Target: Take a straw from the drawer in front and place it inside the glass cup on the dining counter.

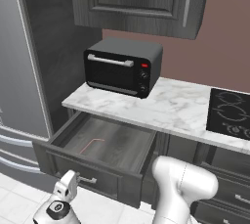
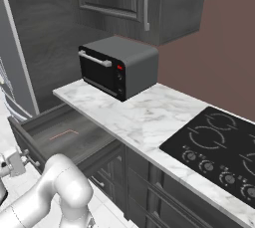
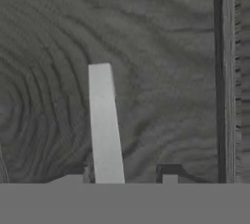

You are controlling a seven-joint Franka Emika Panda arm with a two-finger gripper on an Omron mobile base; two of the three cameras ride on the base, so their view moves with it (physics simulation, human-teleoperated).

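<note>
Marble desk (image 1: 171,105) sat above the pulled-out drawer (image 1: 63,162) holding the straw (image 1: 91,144); gripper (image 3: 122,176) faced the handle (image 3: 103,125), jaws apart, gripping nothing.

The drawer (image 1: 105,142) looks like dark grey wood, its grain plain and matt, with a smooth silver metal bar handle (image 3: 104,125). The tabletop (image 1: 166,105) above it is white marble with grey veins, polished. The toaster oven (image 1: 122,66) has a matt dark casing and glossy black door. The cooktop (image 2: 216,150) is glossy black glass.
</note>
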